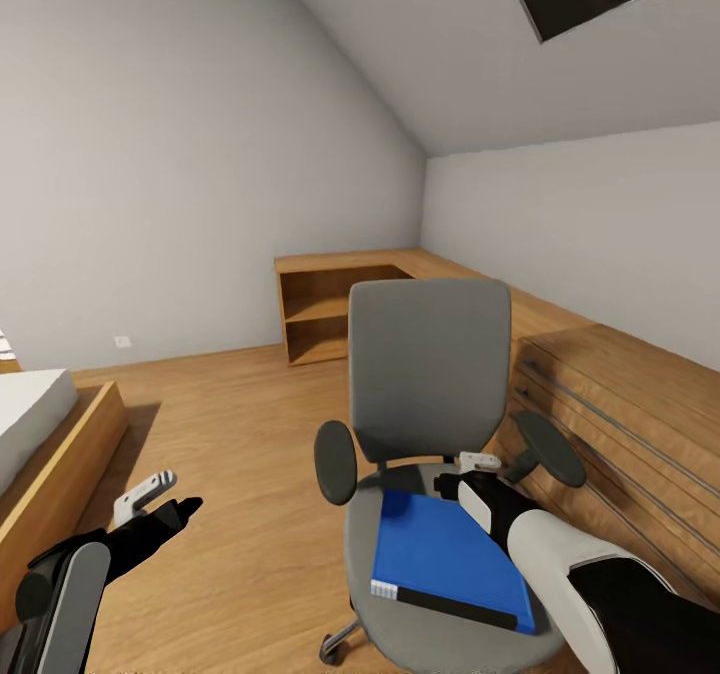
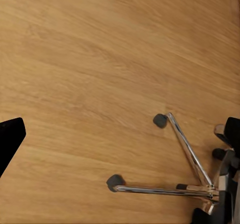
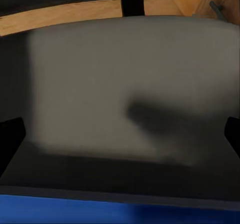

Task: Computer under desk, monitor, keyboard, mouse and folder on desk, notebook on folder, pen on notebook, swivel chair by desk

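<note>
Nearest the camera, at the lower left of the head view, the left gripper (image 1: 160,499) hangs over bare wooden floor (image 1: 240,434) with its jaws spread and nothing between them. The left wrist view confirms this: floorboards below, with the chrome star base (image 2: 192,176) and black casters of the swivel chair at the lower right of that frame. This arm appears parked clear of the work.

At the lower right of the head view, the right gripper (image 1: 478,476) reaches over the seat of the swivel chair (image 1: 430,364), at the far edge of the folder (image 1: 448,559). The folder lies flat on the grey seat, black spine and white label toward the camera. In the right wrist view the jaws stand apart at either frame edge, a blue strip of folder (image 3: 120,211) along the bottom and the grey chair back beyond. The jaws pinch nothing; whether they touch the folder cannot be told. The position suggests an approach to the far edge for a lift, judged as the folder-transfer step at its start.

Beyond the chair, a wooden shelf unit (image 1: 320,319) stands against the far wall, and a wooden dresser (image 1: 620,404) runs along the right. A bed (image 1: 40,434) sits at the left edge.
</note>
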Motion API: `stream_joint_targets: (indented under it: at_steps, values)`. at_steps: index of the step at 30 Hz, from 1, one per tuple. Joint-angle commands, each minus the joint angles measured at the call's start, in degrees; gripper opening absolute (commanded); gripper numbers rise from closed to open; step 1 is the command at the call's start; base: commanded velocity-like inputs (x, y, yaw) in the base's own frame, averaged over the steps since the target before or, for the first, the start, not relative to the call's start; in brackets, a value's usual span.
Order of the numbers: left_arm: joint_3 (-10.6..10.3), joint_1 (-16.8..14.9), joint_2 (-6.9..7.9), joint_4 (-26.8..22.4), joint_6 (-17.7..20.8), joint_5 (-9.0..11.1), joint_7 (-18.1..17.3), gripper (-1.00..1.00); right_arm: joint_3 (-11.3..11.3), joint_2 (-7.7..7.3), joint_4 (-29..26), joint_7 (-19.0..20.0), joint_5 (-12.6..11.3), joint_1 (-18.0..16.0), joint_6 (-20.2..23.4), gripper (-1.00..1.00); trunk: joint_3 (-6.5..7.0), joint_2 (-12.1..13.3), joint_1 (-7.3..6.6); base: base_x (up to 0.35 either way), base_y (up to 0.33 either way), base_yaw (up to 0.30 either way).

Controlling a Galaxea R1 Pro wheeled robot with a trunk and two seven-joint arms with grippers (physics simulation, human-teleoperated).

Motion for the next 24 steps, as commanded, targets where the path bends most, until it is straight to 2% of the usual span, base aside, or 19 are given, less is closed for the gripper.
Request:
stream_joint_targets:
  at_steps: [1, 5, 19, 24]
  values:
    - [0.0, 0.0, -0.02, -0.1, 0.2, 0.6, 0.5, 1.00, 0.5, -0.02, -0.1, -0.3, -0.5, 0.0, 0.5, 1.00, -0.24, -0.4, 0.22, 0.000, 0.000, 0.000]
    - [0.0, 0.0, -0.02, -0.1, 0.2, 0.6, 0.5, 1.00, 0.4, -0.03, -0.1, -0.4, -0.5, 0.0, 0.7, 1.00, -0.96, -2.0, 1.10, 0.000, 0.000, 0.000]
    - [-0.2, 0.0, 0.00, 0.3, 0.3, 0.6, 0.5, 1.00, 0.4, -0.03, -0.1, -0.4, -0.5, 0.0, 0.8, 1.00, -0.96, -2.0, 1.10, 0.000, 0.000, 0.000]
    - [-0.1, 0.0, 0.07, 0.4, 0.2, 0.5, 0.5, 1.00, 0.5, 0.05, -0.1, -0.4, -0.5, 0.0, 0.9, 1.00, -0.96, -2.0, 1.10, -0.143, 0.000, 0.000]
